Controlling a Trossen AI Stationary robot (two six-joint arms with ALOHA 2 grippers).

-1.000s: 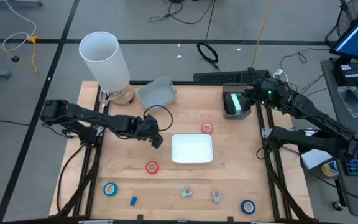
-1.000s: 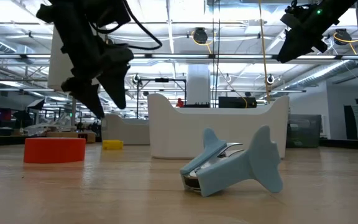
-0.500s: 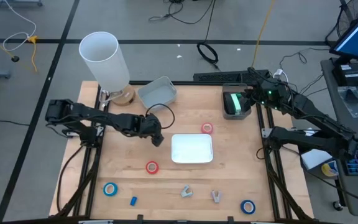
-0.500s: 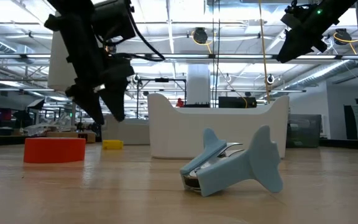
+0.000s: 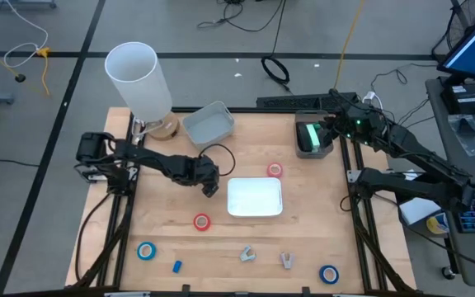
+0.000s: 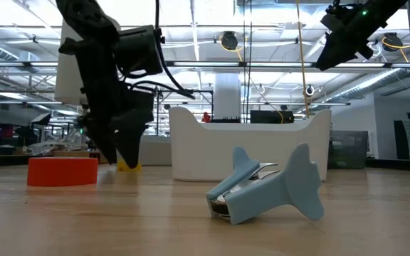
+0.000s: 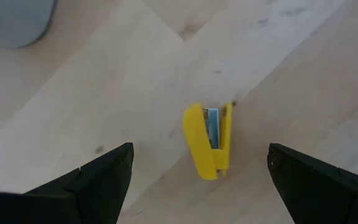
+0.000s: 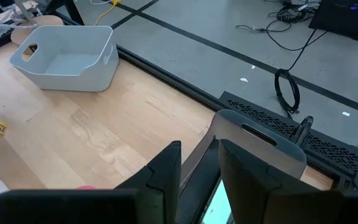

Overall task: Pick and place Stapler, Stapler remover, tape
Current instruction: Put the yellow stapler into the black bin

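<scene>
A yellow stapler [image 7: 205,142] lies on its side on the wooden table, left of the white tray [image 5: 254,198]. My left gripper [image 7: 200,149] hangs open just above it, pointing steeply down, one finger on either side and neither touching. In the high view this gripper [image 5: 210,186] hides the stapler. Red tape rolls [image 5: 275,170] [image 5: 201,221] and blue tape rolls [image 5: 145,251] [image 5: 328,274] lie flat on the table. Two staple removers [image 5: 246,255] [image 5: 287,261] lie near the front edge. My right gripper [image 5: 326,128] waits open, high at the back right.
A grey bin [image 5: 209,124] and a tall white cylinder [image 5: 138,78] stand at the back left. Under my right gripper, another grey bin [image 5: 313,138] holds something green. A small blue bit [image 5: 176,266] lies near the front edge.
My left gripper has come down toward the table over the yellow stapler and tipped steeper. Its fingers have stayed open.
</scene>
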